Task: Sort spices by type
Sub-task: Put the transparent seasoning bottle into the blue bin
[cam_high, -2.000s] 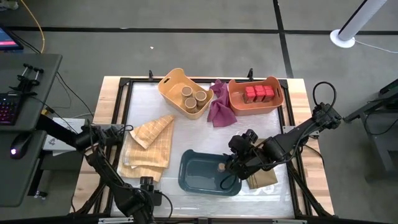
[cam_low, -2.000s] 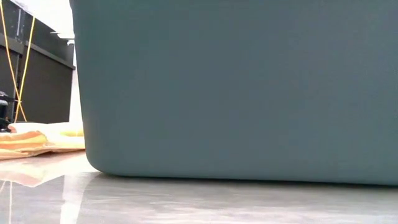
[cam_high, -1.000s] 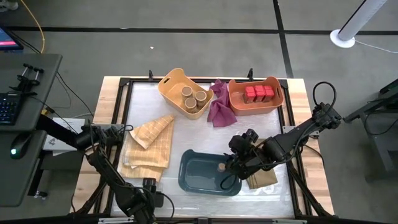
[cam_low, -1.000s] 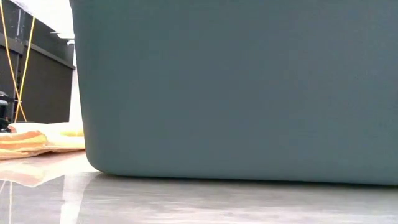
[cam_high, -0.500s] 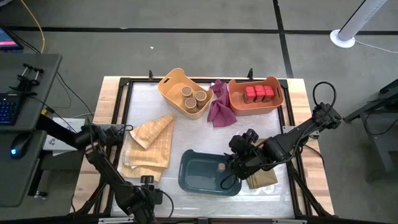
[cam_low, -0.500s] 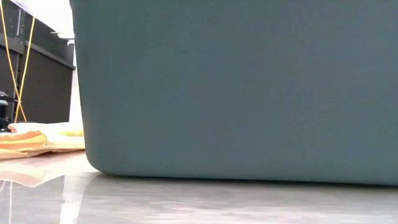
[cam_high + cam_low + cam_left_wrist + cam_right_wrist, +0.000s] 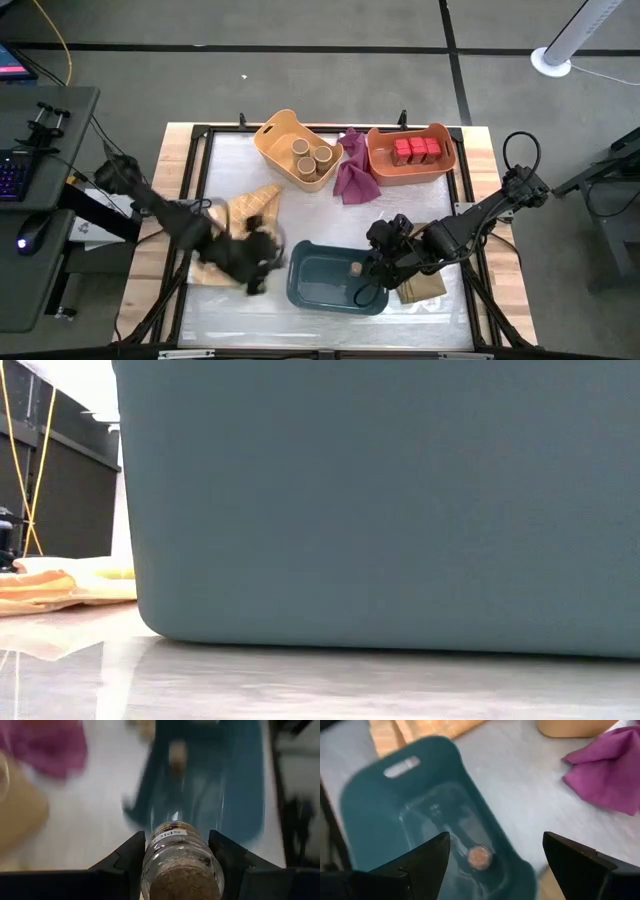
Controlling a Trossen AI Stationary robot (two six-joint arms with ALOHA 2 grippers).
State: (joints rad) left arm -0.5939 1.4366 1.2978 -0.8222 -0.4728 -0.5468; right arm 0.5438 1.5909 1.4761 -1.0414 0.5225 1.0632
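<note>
My left gripper [image 7: 255, 264] hangs over the folded tan cloths [image 7: 240, 228], just left of the teal bin [image 7: 310, 290], and is shut on a small clear glass spice jar [image 7: 175, 855] with a white label. One short jar with a brown top [image 7: 480, 856] stands on the teal bin's floor. My right gripper [image 7: 492, 852] hovers open above that jar, over the bin's right end [image 7: 375, 268]. Tan cylinders [image 7: 311, 156] stand in the yellow basket [image 7: 272, 138]. Red tins [image 7: 416, 150] sit in the orange basket [image 7: 440, 168]. My left gripper pinches the glass jar by its two opposite sides [image 7: 150, 857], one finger [image 7: 127, 860] on each side. The jar lies along the fingers, one end toward the wrist, the labelled end past the fingertips. It is lifted clear, slanting down toward the teal bin.
A magenta cloth [image 7: 352, 176] lies between the two baskets at the back. A tan folded piece [image 7: 422, 288] lies by the bin's right end under my right arm. In the low view the teal bin's wall [image 7: 380, 510] fills nearly everything, with tan cloth [image 7: 60, 585] at the left.
My left gripper has risen from the table's near edge and swung toward the far and right sides, coming over the tan cloths beside the teal bin; it shows blurred with motion. My right gripper has stayed over the bin.
</note>
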